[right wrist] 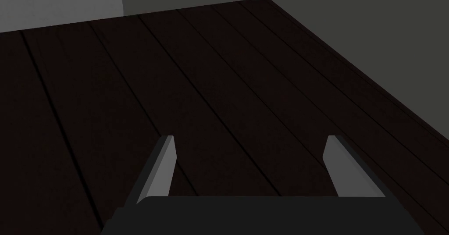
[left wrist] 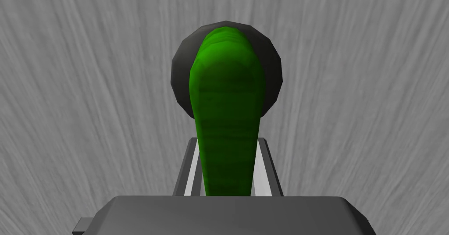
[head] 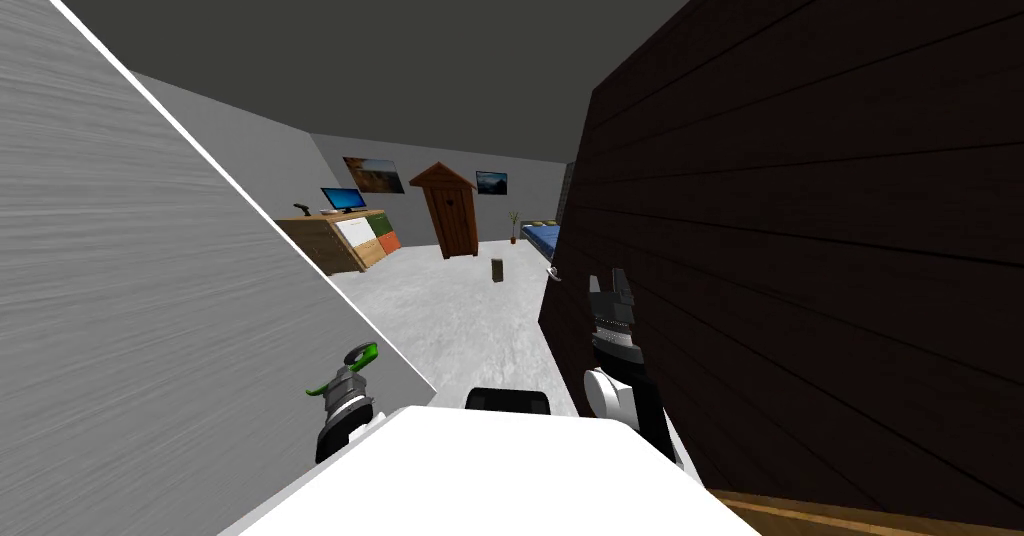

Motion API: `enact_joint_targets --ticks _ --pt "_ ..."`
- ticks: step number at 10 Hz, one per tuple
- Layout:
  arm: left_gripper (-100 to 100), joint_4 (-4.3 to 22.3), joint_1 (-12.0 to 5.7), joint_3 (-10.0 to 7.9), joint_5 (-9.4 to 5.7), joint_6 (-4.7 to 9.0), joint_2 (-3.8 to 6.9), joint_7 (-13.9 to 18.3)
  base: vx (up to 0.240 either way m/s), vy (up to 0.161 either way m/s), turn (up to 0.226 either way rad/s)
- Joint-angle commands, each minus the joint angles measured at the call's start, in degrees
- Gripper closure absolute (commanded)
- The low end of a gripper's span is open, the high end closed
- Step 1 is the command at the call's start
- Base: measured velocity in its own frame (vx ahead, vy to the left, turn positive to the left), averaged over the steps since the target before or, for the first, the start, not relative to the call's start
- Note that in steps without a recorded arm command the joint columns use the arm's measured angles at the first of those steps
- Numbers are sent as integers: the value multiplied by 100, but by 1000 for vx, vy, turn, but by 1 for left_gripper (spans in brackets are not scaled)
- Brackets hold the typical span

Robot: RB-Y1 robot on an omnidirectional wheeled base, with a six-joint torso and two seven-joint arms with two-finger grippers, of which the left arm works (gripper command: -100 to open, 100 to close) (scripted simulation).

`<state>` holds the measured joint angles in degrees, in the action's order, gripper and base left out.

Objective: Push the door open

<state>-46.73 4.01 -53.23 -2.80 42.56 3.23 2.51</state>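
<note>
Grey door [head: 120, 290] fills robot's left side, swung at an angle, opening beside it onto a room with pale floor [head: 460, 310]. Dark planked panel [head: 820, 260] takes the right side. Far back: low wooden dresser [head: 340, 240], tall brown cabinet [head: 450, 210]. Right gripper [head: 610, 282] raised close against the dark panel, fingers [right wrist: 164, 162] spread wide, nothing between them. Left gripper [head: 350, 370] low at the grey door, blades pinching the green lever handle [left wrist: 226, 114] from both sides. Handle sits on a dark round plate [left wrist: 269, 70] on the door face.
</note>
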Motion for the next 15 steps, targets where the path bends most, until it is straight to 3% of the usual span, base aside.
enact_joint_targets --ticks 1,4,5,9,12,13,15 --pt "100 -61 6 -148 -49 5 -11 -42 192 108 43" --pt "100 -72 17 -355 -118 8 -90 -91 194 94 44" --pt "100 -65 34 -314 -103 1 -91 -83 77 36 30" --pt "100 -83 56 -682 -229 1 -10 -164 168 104 36" --pt "100 -87 67 -950 -320 3 -40 -225 195 141 51" --pt "100 -87 67 -950 -320 3 -40 -225 135 113 17" --pt "100 -90 75 -1141 -384 5 -108 -268 153 106 41"
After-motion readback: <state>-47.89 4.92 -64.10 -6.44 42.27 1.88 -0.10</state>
